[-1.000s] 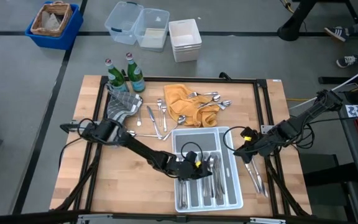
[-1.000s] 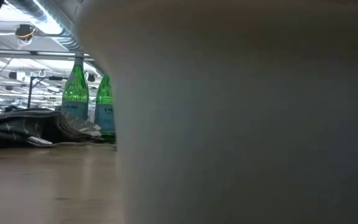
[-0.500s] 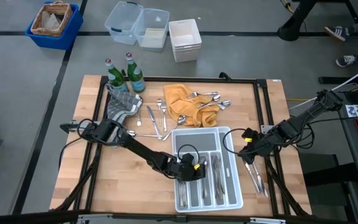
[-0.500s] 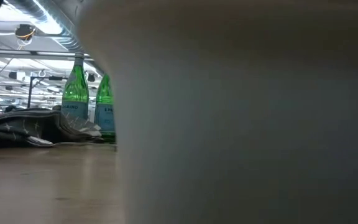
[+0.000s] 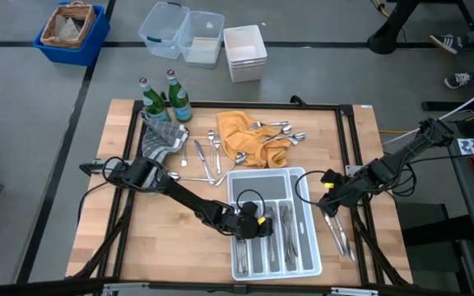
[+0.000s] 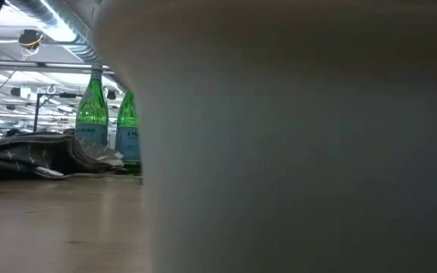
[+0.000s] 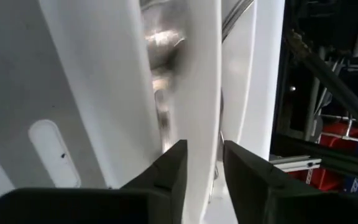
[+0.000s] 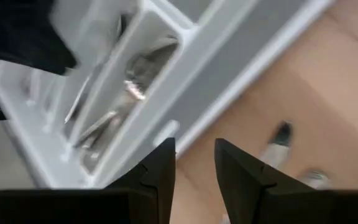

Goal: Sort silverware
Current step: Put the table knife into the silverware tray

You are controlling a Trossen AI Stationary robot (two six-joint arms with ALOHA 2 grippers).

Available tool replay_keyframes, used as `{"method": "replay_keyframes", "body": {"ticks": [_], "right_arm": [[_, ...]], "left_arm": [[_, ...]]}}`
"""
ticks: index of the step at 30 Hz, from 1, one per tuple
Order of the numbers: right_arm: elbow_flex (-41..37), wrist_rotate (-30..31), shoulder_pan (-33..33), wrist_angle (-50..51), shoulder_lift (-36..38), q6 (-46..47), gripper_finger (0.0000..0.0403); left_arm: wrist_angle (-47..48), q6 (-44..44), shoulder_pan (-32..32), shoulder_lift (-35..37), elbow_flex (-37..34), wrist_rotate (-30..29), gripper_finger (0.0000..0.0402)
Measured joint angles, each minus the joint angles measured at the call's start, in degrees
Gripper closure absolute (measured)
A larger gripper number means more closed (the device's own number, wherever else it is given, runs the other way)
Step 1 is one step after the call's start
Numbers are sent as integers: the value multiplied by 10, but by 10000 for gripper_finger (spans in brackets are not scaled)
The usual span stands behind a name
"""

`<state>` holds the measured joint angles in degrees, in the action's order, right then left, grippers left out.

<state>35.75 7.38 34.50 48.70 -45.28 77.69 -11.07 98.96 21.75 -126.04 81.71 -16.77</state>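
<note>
**Both grippers empty at the cutlery tray**

The left gripper hangs low over the white tray, above a divider between its long compartments. In the left wrist view its fingers stand slightly apart, straddling a white divider wall, with nothing between them. A shiny piece of silverware lies in the compartment just past them.

The right gripper waits just beside the tray's right rim, over the bare wood of the counter. Its fingers are apart and hold nothing.

The silverware is split into several groups. Some pieces lie lengthwise in the tray's long compartments, mostly the right-hand ones. A loose cluster of forks and knives lies on the counter between the grey patterned cloth and the tray. More spoons rest on the crumpled yellow cloth behind the tray. A few pieces lie on the counter to the tray's right, near the right gripper.

Two green bottles stand at the counter's far left corner, beside the grey cloth.
</note>
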Motion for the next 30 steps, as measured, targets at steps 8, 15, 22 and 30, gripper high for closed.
{"method": "replay_keyframes", "body": {"ticks": [8, 15, 22, 30], "right_arm": [[0, -45, 0, 56, -24, 65, 288], [0, -138, 0, 28, -108, 66, 288], [0, -208, 0, 19, -188, 129, 288], [0, -221, 48, -51, -245, 214, 288]], "left_arm": [[-35, 21, -17, 0, 0, 16, 293], [-49, -65, -25, 35, 0, 67, 292], [-29, -196, -26, 97, 0, 74, 292], [160, -299, -27, 194, 0, 80, 292]]}}
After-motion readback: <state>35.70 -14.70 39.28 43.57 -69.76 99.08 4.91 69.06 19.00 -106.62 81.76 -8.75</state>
